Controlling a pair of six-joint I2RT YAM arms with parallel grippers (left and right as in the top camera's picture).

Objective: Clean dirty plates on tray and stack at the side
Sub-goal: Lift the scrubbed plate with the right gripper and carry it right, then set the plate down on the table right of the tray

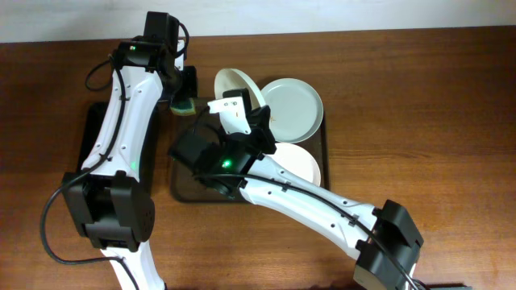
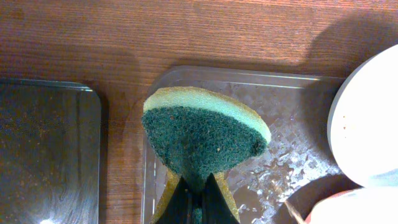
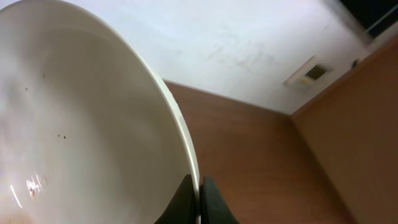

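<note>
My right gripper (image 1: 244, 115) is shut on the rim of a white plate (image 1: 234, 84) and holds it tilted on edge above the back of the brown tray (image 1: 184, 192). In the right wrist view the fingers (image 3: 200, 190) pinch that plate's rim (image 3: 81, 124); a few dark specks show inside it. A pale blue-green plate (image 1: 293, 109) and another white plate (image 1: 300, 164) lie flat on the tray. My left gripper (image 1: 184, 100) is shut on a green and yellow sponge (image 2: 202, 132), just left of the held plate (image 2: 367, 124), over the wet tray (image 2: 298, 112).
A smaller black tray (image 1: 87, 137) lies to the left under my left arm and also shows in the left wrist view (image 2: 43, 155). Bare wooden table (image 1: 419, 121) extends to the right of the brown tray.
</note>
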